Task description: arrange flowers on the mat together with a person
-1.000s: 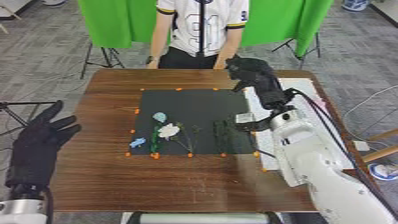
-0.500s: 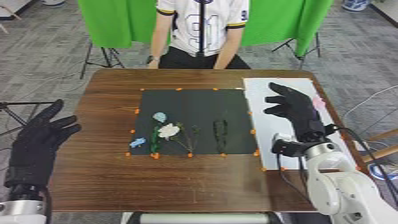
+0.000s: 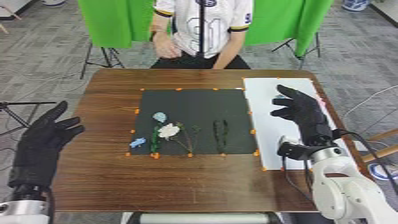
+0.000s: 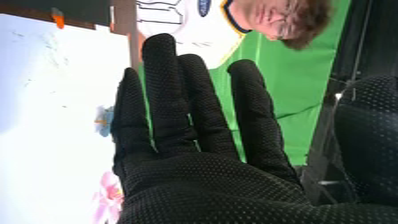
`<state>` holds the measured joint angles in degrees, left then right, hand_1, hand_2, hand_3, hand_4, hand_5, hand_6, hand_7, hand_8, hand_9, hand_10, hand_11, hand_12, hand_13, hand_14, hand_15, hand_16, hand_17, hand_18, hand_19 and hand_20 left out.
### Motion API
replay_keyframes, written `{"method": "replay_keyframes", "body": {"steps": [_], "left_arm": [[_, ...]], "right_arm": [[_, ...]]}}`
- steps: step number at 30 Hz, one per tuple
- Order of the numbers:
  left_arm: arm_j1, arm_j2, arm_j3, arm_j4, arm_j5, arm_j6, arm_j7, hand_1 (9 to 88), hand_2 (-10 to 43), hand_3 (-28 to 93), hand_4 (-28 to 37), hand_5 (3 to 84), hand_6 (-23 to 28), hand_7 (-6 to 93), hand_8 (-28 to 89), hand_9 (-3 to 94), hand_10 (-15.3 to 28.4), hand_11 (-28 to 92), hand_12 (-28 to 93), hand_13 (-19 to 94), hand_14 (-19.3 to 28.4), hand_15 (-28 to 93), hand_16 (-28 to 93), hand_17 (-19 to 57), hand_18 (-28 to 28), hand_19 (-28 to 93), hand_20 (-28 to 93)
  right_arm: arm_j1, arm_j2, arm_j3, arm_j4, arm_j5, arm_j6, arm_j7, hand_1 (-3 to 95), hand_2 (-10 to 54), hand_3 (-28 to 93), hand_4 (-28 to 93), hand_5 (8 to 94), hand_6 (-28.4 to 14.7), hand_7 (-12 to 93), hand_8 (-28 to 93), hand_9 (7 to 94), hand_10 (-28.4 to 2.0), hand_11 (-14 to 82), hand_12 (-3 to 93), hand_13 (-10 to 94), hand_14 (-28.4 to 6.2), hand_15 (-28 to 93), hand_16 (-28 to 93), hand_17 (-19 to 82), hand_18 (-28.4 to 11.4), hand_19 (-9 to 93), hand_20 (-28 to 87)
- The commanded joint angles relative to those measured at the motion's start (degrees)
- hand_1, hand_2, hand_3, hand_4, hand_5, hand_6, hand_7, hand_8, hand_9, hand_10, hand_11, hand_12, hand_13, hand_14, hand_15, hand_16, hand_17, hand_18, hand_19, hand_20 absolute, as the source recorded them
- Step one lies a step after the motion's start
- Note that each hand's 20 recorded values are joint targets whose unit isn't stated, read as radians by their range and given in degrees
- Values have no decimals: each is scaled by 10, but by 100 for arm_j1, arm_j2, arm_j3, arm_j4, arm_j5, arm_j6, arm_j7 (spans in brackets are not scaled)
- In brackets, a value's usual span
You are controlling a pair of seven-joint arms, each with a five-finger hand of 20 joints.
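From my head I look forward and steeply down over the counter (image 3: 195, 192), far enough back to take in its whole top and the floor (image 3: 44, 50) beyond. The wrist view sits close by my right hand (image 3: 309, 116), looking along it across the far side, tipped sideways. Both share the white sheet (image 3: 271, 130), part of the dark mat (image 3: 191, 107), the person (image 3: 222, 30) and the green curtain (image 3: 284, 20) behind

Pink flower (image 4: 108, 199) partly outside right wrist view

Brown wooden table (image 3: 178, 185) — dark mat (image 3: 191, 105), white sheet (image 3: 268, 131) beside — orange bits (image 3: 155, 156), perhaps tape, at edges.
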<state>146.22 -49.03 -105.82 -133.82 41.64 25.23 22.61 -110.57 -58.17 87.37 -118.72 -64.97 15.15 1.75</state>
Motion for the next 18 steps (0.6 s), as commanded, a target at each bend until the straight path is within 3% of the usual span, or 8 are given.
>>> {"method": "replay_keyframes", "body": {"steps": [1, 18], "left_arm": [[-12, -1, 72, -2, -44, 51, -79, 169, 64, 779, -283, 312, 60, 166, -113, 317, 189, 331, 109, 214, 254, 618, -117, -96, 210, 491, 158], [-42, -11, 87, -15, -49, 60, -141, 175, 65, 781, -283, 316, 63, 170, -116, 319, 190, 338, 104, 218, 255, 623, -120, -94, 211, 497, 155]], "right_arm": [[-53, -67, 57, -47, -2, -17, -70, 157, 74, 742, -257, 451, -13, 130, -106, 465, -193, 176, 157, 397, -210, 595, 86, 61, -224, 536, 208], [-24, -87, 52, -43, -37, -81, -25, 157, 73, 747, -257, 453, -11, 130, -105, 469, -190, 176, 157, 400, -209, 596, 87, 61, -224, 534, 217]]}}
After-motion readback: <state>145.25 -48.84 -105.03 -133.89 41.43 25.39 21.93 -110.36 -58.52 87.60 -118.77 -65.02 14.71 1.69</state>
